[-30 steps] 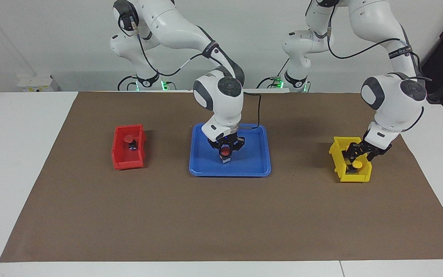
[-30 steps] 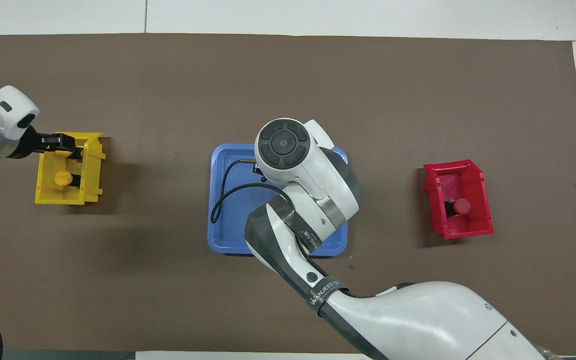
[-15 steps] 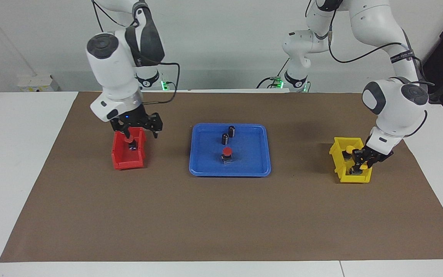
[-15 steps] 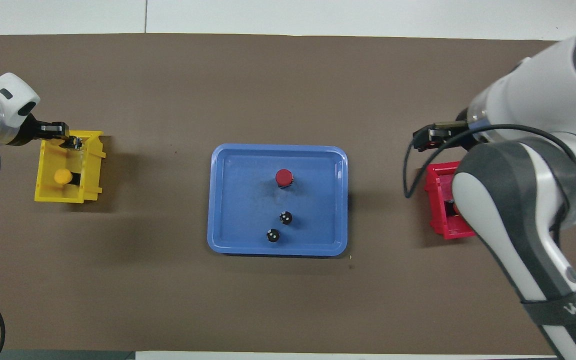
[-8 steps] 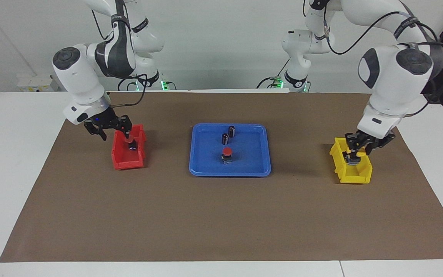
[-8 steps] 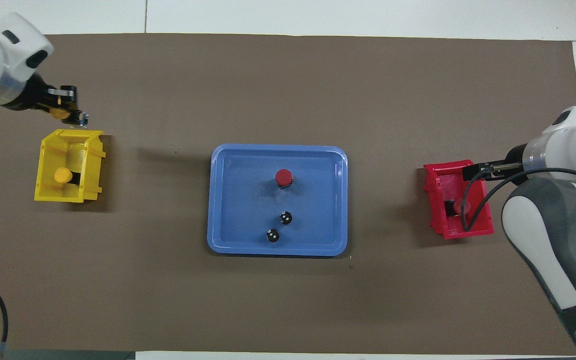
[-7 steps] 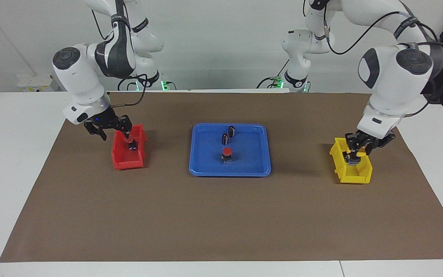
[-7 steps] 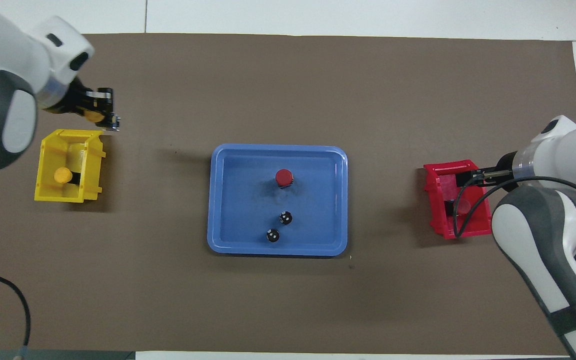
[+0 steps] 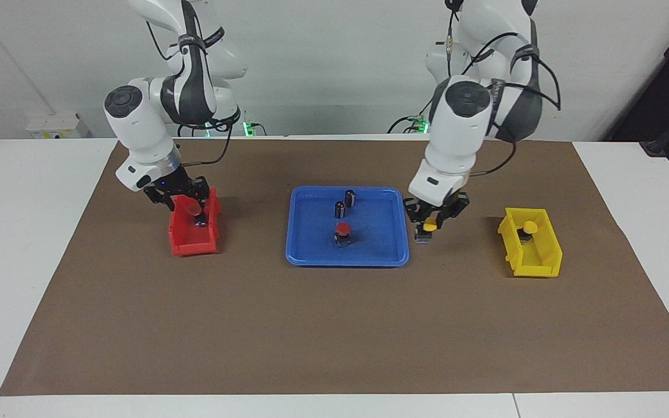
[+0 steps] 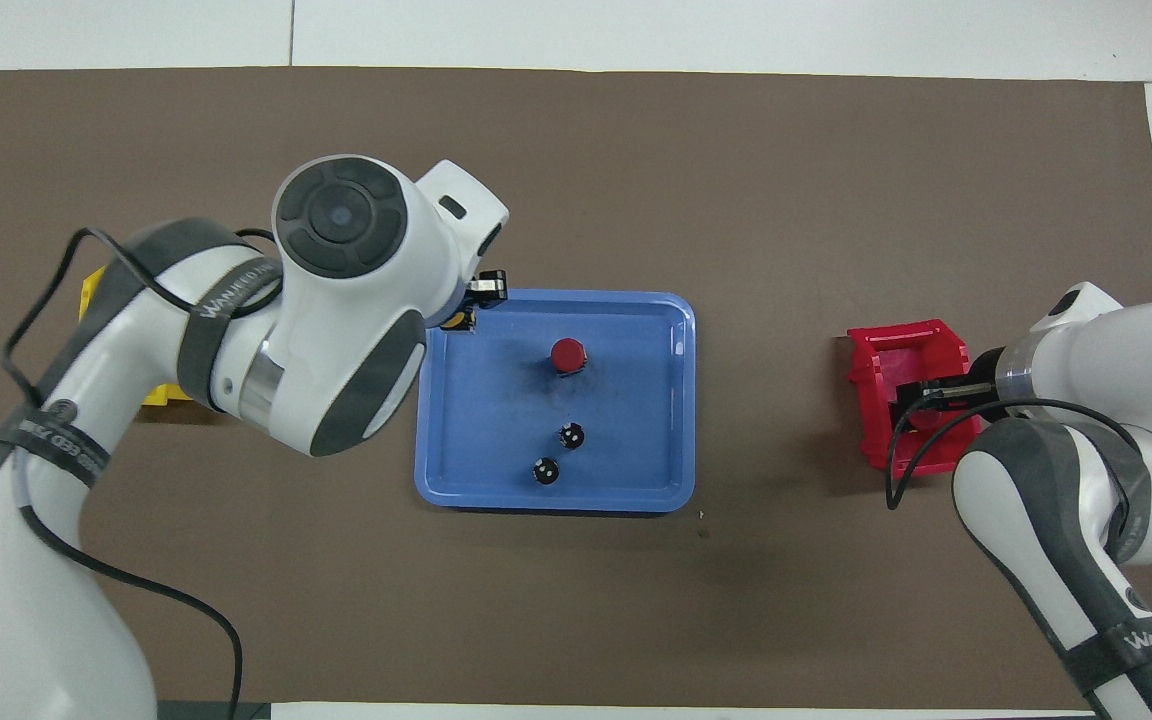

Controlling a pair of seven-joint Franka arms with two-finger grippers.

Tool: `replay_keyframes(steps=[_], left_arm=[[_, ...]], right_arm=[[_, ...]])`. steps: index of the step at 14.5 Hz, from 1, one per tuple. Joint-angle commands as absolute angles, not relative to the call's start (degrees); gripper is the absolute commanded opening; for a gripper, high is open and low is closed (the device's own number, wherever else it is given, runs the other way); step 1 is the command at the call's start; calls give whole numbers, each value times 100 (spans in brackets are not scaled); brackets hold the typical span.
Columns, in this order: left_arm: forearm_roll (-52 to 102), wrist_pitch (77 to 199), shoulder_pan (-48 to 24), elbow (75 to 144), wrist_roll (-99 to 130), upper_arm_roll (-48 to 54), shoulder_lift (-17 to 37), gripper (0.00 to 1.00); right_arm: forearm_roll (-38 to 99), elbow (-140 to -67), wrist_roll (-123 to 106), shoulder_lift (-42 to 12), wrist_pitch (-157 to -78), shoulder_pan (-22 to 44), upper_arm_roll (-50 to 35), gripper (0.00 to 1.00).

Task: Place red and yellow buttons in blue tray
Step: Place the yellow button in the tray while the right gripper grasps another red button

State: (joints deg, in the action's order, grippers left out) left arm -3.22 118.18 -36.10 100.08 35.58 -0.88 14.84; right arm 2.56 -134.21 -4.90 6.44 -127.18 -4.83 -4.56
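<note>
The blue tray [image 9: 393, 255] [image 10: 456, 490] lies mid-table and holds one red button [image 9: 342, 229] [image 10: 567, 354]. My left gripper [image 9: 428, 224] [image 10: 474, 303] is shut on a yellow button [image 9: 429, 220] and holds it up at the tray's edge toward the left arm's end. A second yellow button [image 9: 529, 227] sits in the yellow bin [image 9: 535, 264]. My right gripper [image 9: 186, 200] [image 10: 921, 398] is above the red bin [image 9: 186, 244] [image 10: 886, 350], over the second red button [image 9: 195, 209] [image 10: 924, 417].
Two dark capless cylinders [image 9: 349, 198] [image 9: 340, 209] stand in the tray, nearer to the robots than the red button. In the overhead view my left arm covers most of the yellow bin [image 10: 161, 395]. A brown mat [image 9: 334, 325] covers the table.
My left gripper has lifted a yellow button out of the yellow bin and carried it to the tray's edge. My right gripper has left a red button in the tray and moved to above the red bin.
</note>
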Motion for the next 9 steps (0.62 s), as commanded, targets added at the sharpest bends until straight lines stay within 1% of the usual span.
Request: replay_keyframes(steps=[1, 4, 7, 9], left_arm=[[-220, 12409, -3805, 10633, 3595, -176, 1371, 2], [-211, 12611, -3946, 10749, 3726, -193, 1459, 2], [-211, 12884, -4042, 10784, 4015, -193, 1643, 4], [-211, 12902, -4122, 10784, 4061, -193, 1705, 4]], right_arm=[[378, -13640, -475, 826, -12902, -510, -475, 69], [387, -13833, -457, 782, -13192, -501, -475, 68], [387, -13878, -466, 782, -13245, -510, -475, 67], [387, -13974, -483, 651, -13446, -519, -475, 66]])
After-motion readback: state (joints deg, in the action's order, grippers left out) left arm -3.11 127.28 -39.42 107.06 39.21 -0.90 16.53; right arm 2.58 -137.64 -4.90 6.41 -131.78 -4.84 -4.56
